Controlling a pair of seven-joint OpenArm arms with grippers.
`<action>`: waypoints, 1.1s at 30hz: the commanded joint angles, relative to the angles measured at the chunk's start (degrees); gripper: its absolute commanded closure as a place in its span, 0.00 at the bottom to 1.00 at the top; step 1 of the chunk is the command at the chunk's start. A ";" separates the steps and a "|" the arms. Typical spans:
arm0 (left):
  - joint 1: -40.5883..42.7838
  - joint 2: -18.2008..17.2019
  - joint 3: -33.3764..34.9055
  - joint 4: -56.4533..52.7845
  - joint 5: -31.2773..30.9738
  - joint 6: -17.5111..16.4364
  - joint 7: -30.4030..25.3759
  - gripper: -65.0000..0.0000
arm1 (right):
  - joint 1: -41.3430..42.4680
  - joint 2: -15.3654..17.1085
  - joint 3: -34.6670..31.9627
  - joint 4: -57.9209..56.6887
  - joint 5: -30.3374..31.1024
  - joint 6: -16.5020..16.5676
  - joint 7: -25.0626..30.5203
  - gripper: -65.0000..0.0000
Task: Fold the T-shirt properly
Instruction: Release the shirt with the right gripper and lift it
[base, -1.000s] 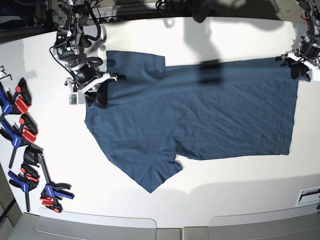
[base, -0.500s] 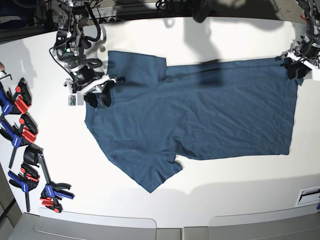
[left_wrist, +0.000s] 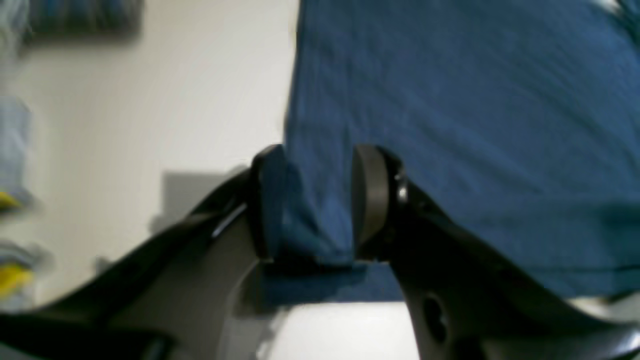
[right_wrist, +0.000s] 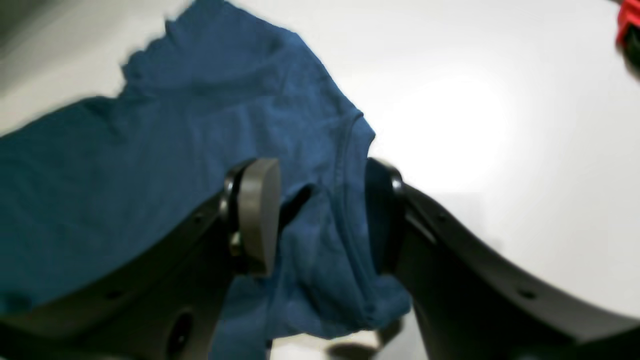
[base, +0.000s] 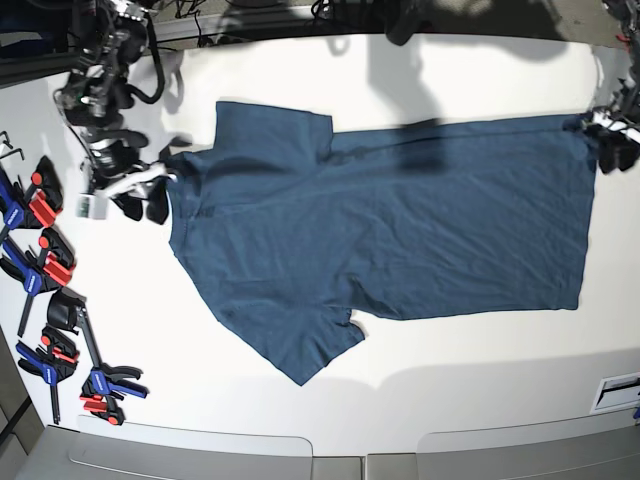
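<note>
Item: T-shirt (base: 400, 230), dark blue, spread flat across the white worktop (base: 470, 380), collar end toward the clamps (base: 45, 270).

Change: over the last second the right tool (base: 143, 203) has drawn outward from the collar area to the shirt's edge; the left tool (base: 612, 148) has shifted out along the hem corner. Judged: the cloth has just been released.

Tool state: right tool (right_wrist: 320, 220) jaws part-open, collar fabric below, not visibly clamped. Left tool (left_wrist: 315, 205) likewise, above the hem corner.
</note>
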 joint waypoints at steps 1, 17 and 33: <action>0.02 -1.14 -1.49 2.29 -0.72 0.04 -0.59 0.69 | 0.46 0.83 1.51 1.84 3.28 1.36 -0.22 0.60; 2.78 -5.18 -15.80 9.20 1.27 0.94 0.35 0.69 | -20.13 -2.69 5.97 5.14 19.30 4.26 -6.97 0.60; 3.21 -4.92 -15.80 9.20 1.20 0.92 -0.31 0.69 | -20.76 -4.13 -9.55 -2.23 10.27 2.73 1.81 0.60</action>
